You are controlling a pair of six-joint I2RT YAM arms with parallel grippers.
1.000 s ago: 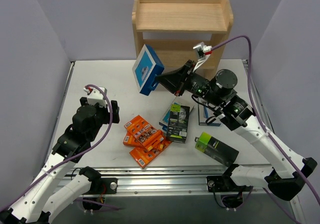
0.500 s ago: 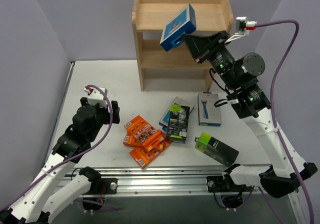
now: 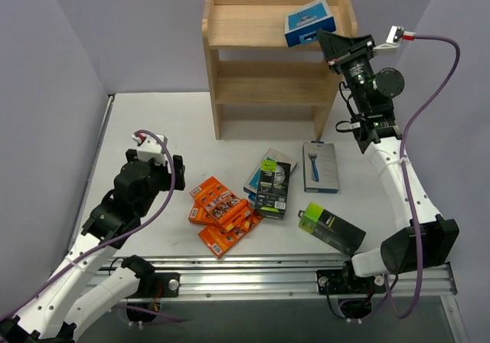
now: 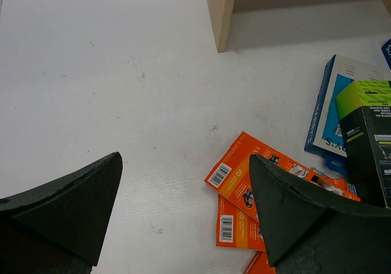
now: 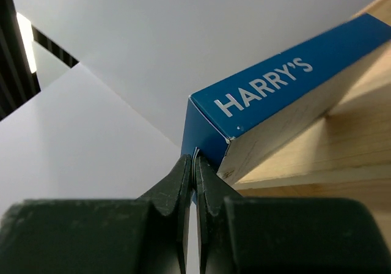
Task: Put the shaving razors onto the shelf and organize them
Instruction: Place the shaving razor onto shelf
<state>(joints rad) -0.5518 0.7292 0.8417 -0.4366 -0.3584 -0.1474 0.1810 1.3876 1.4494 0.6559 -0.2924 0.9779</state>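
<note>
White table (image 3: 176, 121), lilac walls (image 3: 53, 52). Right jaws are clenching blue box (image 3: 308, 21), HARRY'S lettering showing wrist-side only; left jaws gaping.

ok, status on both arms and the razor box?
Right fingers shut on blue-and-white cardboard razor box, at top tier, right end, of light wooden three-tier shelf. Left fingers open, near flat orange packs. Nothing in the way.

Overhead view taken from above-behind, faced toward 12 o'clock: white table (image 3: 153, 121) and light natural-wood three-tier shelf (image 3: 268, 83) covered whole. Left wrist view held low, near; flat orange packs (image 4: 239, 175) shared. Right wrist view very close; blue HARRY'S-lettered box (image 5: 275, 90) shared.
</note>
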